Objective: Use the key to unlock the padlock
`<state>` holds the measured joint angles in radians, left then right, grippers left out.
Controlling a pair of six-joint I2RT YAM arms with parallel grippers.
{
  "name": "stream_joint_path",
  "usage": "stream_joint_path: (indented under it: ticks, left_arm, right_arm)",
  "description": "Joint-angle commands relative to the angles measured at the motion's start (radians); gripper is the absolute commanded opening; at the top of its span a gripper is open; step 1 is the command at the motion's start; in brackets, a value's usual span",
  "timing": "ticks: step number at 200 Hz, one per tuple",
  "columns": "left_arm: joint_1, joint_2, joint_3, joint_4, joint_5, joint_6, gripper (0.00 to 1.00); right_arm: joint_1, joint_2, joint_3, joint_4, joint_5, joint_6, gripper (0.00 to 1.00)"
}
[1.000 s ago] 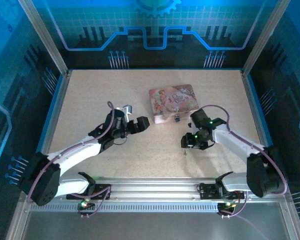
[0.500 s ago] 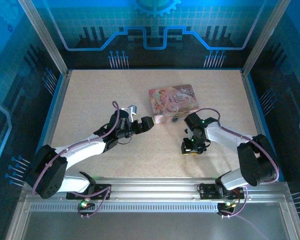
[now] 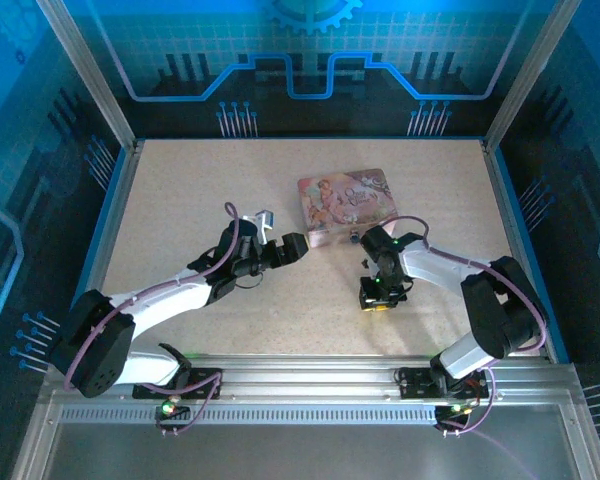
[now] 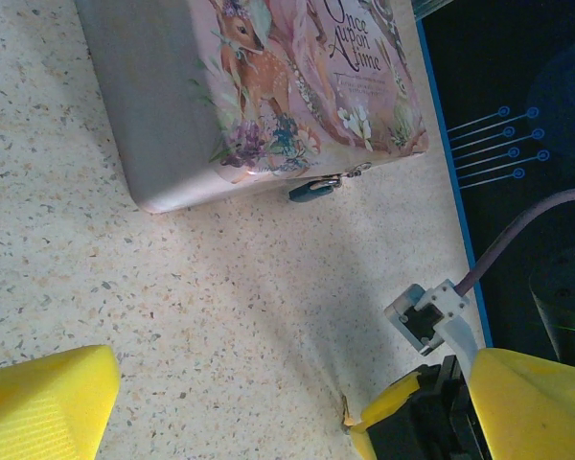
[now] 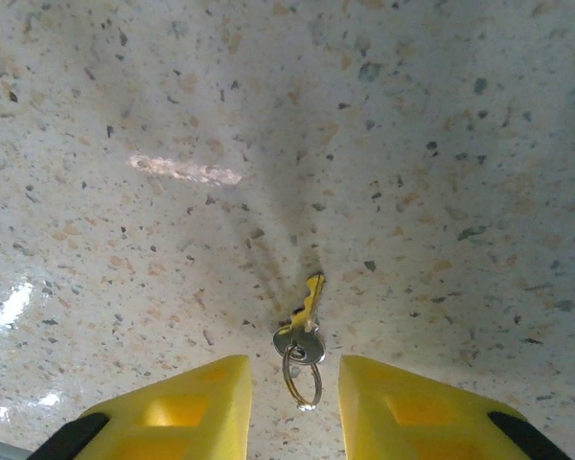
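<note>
The key [image 5: 307, 314] lies flat on the speckled table, brass blade pointing away, its ring [image 5: 302, 381] between the yellow fingertips [image 5: 187, 407] of my right gripper [image 5: 295, 407], which is open and low over it. In the top view the right gripper [image 3: 377, 294] sits just below the tin. The small blue-green padlock [image 4: 311, 190] hangs from the clasp on the tin's front edge, a dark speck [image 3: 353, 238] from above. My left gripper [image 3: 280, 238] is open, left of the tin and aimed at it, holding nothing. The left wrist view has the key's tip [image 4: 346, 415] at the right gripper's finger.
The pink illustrated tin [image 3: 347, 203] lies closed at the table's centre right, large in the left wrist view [image 4: 259, 86]. A blue rim [image 3: 120, 215] and dark walls bound the table. The right arm's cable [image 4: 517, 235] arcs near the table's right edge.
My right gripper has come down over the key, which now sits between its open fingers. The left gripper edged toward the tin, then held still.
</note>
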<state>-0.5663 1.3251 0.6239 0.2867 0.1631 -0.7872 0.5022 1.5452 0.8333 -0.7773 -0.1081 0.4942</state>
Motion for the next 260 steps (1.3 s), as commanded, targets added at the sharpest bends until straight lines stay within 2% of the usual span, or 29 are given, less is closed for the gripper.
stream_joint_path:
  ticks: [1, 67, 101, 138, 178, 209, 230, 260]
  left_arm:
    - [-0.007, -0.005, 0.005, 0.014, 0.02, 0.006, 0.95]
    - [-0.007, -0.01, 0.011, 0.005, 0.021, 0.006, 0.95]
    - [-0.007, -0.018, 0.01, -0.002, 0.02, 0.006, 0.95]
    - [-0.007, -0.049, 0.001, -0.012, 0.009, 0.007, 0.96]
    - [-0.007, -0.099, -0.001, -0.041, 0.0, -0.012, 0.96]
    - [-0.007, -0.134, 0.0, -0.051, 0.004, -0.101, 0.96]
    - [-0.007, -0.142, 0.003, -0.01, 0.046, -0.172, 0.94]
    - [-0.007, -0.129, 0.036, 0.052, 0.132, -0.217, 0.86]
  right_arm:
    - [0.012, 0.016, 0.021, -0.008, 0.02, 0.01, 0.29]
    - [0.014, 0.039, 0.003, -0.001, 0.031, 0.01, 0.23]
    - [0.015, 0.047, -0.011, 0.022, 0.029, 0.014, 0.15]
    - [0.015, 0.027, -0.025, 0.044, 0.036, 0.012, 0.03]
    - [0.017, -0.082, -0.022, 0.052, 0.066, -0.02, 0.0]
    - [0.022, -0.202, -0.018, 0.101, 0.038, -0.05, 0.0]
    - [0.044, -0.301, -0.012, 0.176, 0.017, -0.084, 0.0]
    - [0.073, -0.407, 0.015, 0.255, 0.017, -0.14, 0.0]
